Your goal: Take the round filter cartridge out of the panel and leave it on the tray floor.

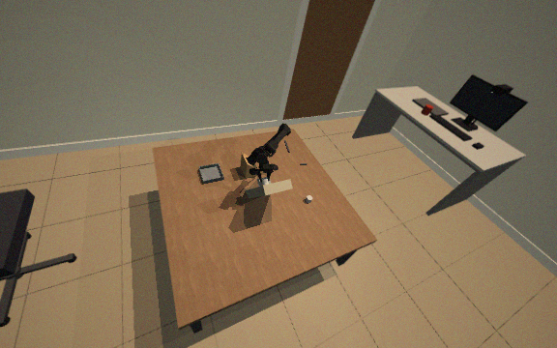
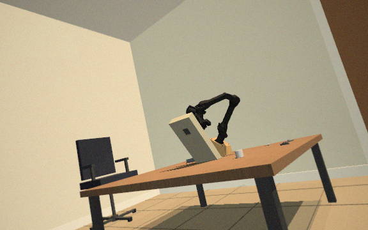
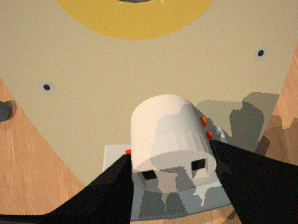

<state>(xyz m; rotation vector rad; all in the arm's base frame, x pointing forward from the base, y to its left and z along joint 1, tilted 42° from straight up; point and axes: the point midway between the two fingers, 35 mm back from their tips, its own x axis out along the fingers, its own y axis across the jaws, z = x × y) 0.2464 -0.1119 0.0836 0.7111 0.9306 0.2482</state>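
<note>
Cartridge (image 1: pixel 265 182) (image 3: pixel 170 125), off-white, cylindrical, two dark slots on its end, is out of the sloped beige panel (image 1: pixel 279 188) (image 2: pixel 194 140) (image 3: pixel 115 72), at the grey ledge (image 3: pixel 147 211) below the yellow ring (image 3: pixel 135 25). Black hand (image 1: pixel 265 176) (image 2: pixel 206 124) (image 3: pixel 170 155) part-open around it; can't tell if clamped. Dark-rimmed grey tray (image 1: pixel 202 175) well apart on brown wooden surface (image 1: pixel 259 261) (image 2: pixel 248 164) (image 3: pixel 25 175).

Left of the brown door (image 1: pixel 327 58) (image 2: pixel 360 70) stretches a grey-green wall (image 1: pixel 138 68) (image 2: pixel 235 57); right of it stands a white-topped desk (image 1: pixel 493 152); beige tiles (image 1: pixel 395 261) (image 2: pixel 356 188) cover the floor.
</note>
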